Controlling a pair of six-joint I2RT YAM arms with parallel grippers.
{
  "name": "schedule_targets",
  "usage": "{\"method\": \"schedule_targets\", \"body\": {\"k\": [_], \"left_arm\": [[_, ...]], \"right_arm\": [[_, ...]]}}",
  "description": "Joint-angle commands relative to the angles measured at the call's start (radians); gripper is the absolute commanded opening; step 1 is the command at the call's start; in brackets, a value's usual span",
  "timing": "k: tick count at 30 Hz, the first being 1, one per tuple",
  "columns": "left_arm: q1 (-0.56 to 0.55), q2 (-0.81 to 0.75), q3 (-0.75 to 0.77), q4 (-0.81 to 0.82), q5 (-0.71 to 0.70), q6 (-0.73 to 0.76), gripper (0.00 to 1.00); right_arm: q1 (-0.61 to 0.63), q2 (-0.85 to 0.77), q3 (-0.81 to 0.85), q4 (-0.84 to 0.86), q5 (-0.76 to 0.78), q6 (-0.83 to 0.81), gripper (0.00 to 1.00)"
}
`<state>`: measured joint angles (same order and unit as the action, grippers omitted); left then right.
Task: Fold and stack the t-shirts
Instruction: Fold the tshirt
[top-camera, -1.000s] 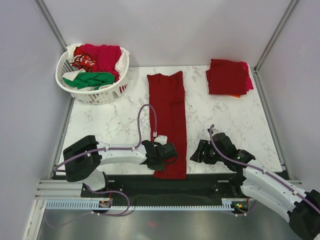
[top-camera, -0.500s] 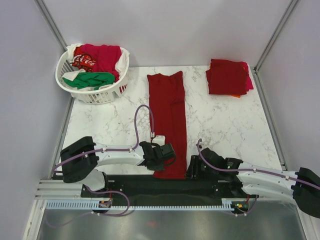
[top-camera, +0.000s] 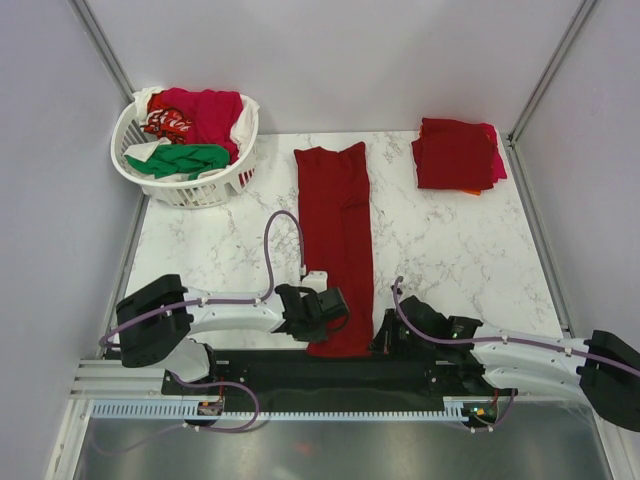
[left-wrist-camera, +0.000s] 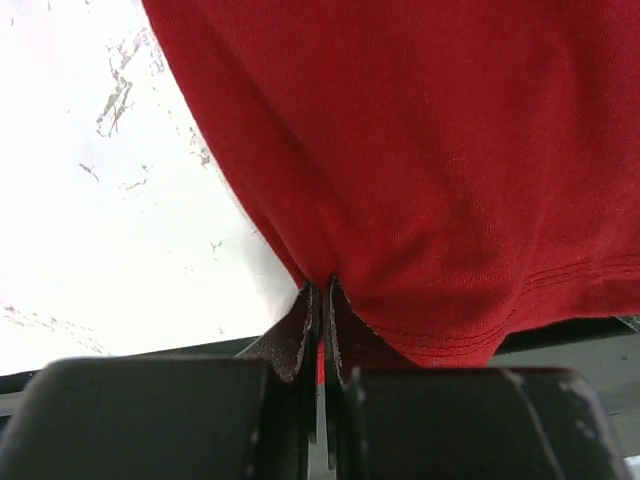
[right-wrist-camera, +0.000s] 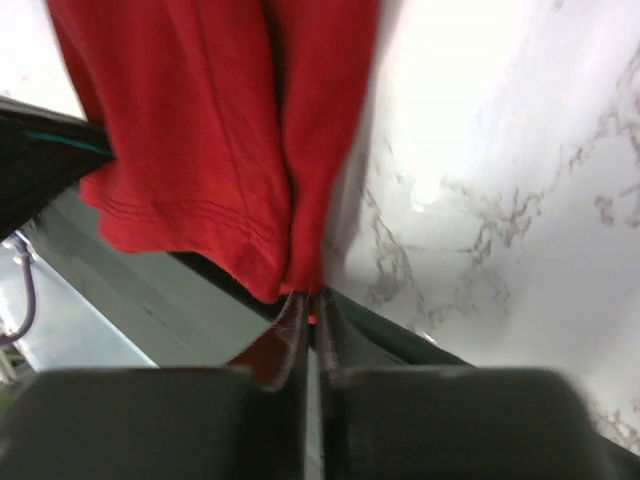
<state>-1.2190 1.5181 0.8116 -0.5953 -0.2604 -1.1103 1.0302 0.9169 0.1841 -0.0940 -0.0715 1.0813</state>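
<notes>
Dark red t-shirt (top-camera: 337, 240), hem corners in closed left hand (left-wrist-camera: 322, 300), closed right hand (right-wrist-camera: 306, 302), blurry

Nothing legible anywhere I look. The closest thing to lettering is a white print on a crumpled red shirt (top-camera: 167, 124) lying in the basket (top-camera: 196, 190), and from overhead it is too small and bunched to make out as words. The dark red t-shirt (top-camera: 338, 230) on the bench (top-camera: 450, 250) shows only plain cloth and stitched hems up close.
</notes>
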Motion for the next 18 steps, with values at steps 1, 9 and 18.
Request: {"method": "schedule_targets", "body": {"k": [1, 9, 18], "left_arm": [[-0.01, -0.012, -0.034, 0.014, -0.008, -0.049, 0.02], [-0.011, -0.232, -0.178, 0.015, -0.017, -0.089, 0.02], [-0.011, -0.504, -0.37, 0.014, 0.018, -0.183, 0.27]], "right_arm": [[-0.004, -0.036, 0.003, 0.065, 0.087, -0.006, 0.0], [-0.002, -0.159, -0.005, -0.088, 0.15, 0.005, 0.0], [-0.002, -0.207, -0.02, -0.148, 0.147, 0.022, 0.0]]}}
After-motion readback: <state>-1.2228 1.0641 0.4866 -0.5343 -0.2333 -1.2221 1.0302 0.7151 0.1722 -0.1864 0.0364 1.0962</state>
